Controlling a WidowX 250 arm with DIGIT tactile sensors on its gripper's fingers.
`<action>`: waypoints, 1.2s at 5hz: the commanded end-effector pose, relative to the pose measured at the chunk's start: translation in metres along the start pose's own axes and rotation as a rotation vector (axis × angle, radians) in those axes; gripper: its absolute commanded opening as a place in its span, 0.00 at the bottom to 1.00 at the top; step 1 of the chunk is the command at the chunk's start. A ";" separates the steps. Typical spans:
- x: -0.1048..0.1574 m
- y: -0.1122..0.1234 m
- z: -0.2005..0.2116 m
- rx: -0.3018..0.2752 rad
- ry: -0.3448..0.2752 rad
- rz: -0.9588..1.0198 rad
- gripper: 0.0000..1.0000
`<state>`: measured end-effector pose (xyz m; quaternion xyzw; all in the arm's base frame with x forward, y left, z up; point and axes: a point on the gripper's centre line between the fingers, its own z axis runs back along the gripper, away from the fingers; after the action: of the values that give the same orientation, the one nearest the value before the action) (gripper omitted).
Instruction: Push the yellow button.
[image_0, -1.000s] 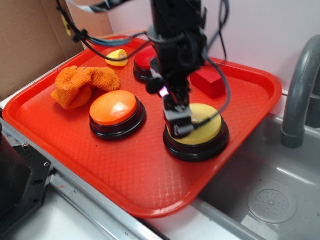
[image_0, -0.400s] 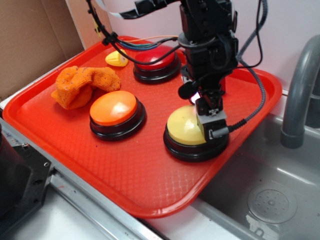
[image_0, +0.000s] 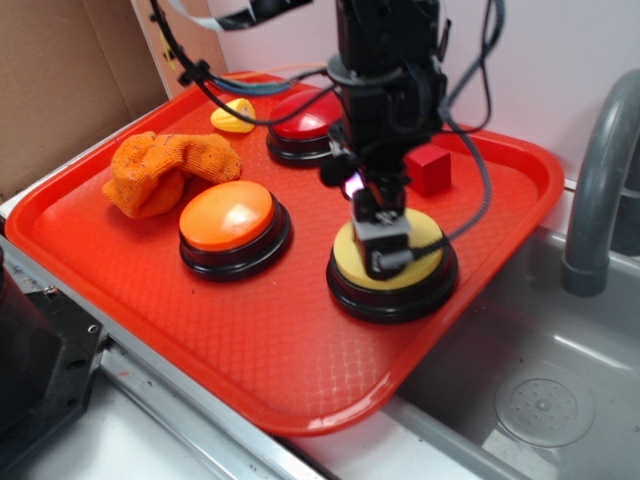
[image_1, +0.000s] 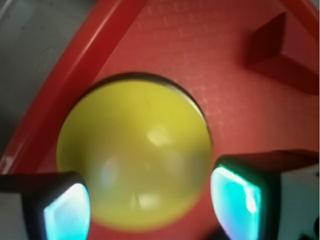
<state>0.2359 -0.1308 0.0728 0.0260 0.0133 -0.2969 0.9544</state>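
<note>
The yellow button (image_0: 428, 243), a pale-yellow dome on a black base, stands on the red tray (image_0: 250, 350) towards its near right. My gripper (image_0: 385, 248) points straight down over the middle of the dome, very close to its top; whether it touches I cannot tell. In the wrist view the yellow button (image_1: 135, 150) fills the middle, blurred by closeness. My gripper (image_1: 155, 210) is open, its two glowing fingertips (image_1: 67, 212) set wide on either side of the dome's near edge, with nothing held.
An orange-domed button (image_0: 227, 215) sits to the left and a red button (image_0: 305, 125) behind. A red block (image_0: 430, 168), a crumpled orange cloth (image_0: 165, 170) and a small yellow toy (image_0: 232, 117) share the tray. A sink (image_0: 540, 390) and grey faucet (image_0: 600, 190) lie right.
The gripper swung right across the yellow dome, then came back left; it now sits over the dome's middle. The buttons, block and cloth have not moved.
</note>
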 end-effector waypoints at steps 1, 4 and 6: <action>-0.001 -0.002 0.055 0.074 -0.078 -0.048 1.00; -0.023 -0.014 0.099 -0.039 -0.167 0.021 1.00; -0.029 -0.013 0.110 -0.008 -0.178 0.029 1.00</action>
<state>0.2068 -0.1252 0.1638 0.0047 -0.0349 -0.2783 0.9599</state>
